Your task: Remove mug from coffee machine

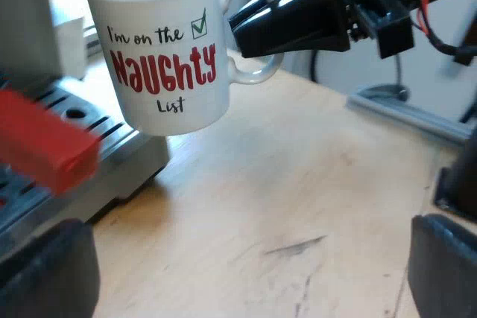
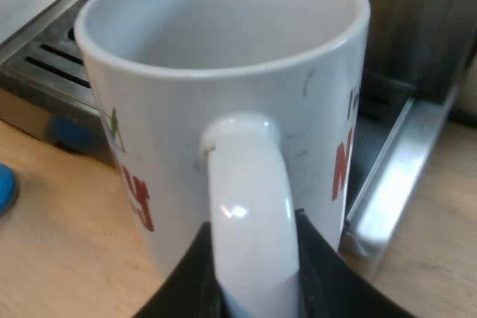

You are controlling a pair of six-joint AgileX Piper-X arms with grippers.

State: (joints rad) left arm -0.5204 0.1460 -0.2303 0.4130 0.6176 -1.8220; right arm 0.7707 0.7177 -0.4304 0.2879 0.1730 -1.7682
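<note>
Mug [image 1: 160, 42], empty inside, held by its handle [image 2: 250, 184] in right jaws.

right hand [image 1: 250, 35]: glossy black, tapered | left hand [image 1: 242, 277]: dull black, broad, rounded

A lab or workshop is suggested by a scuffed wooden counter [image 1: 298, 184], an aluminium rail [image 1: 406, 113] mounted at its edge, and an espresso machine [image 2: 33, 42] set on it.

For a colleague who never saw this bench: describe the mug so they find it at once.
Find the steel espresso machine's drip tray. At its edge the right black claw holds a white ceramic mug by the handle. Only it bears red "Naughty" lettering.
</note>
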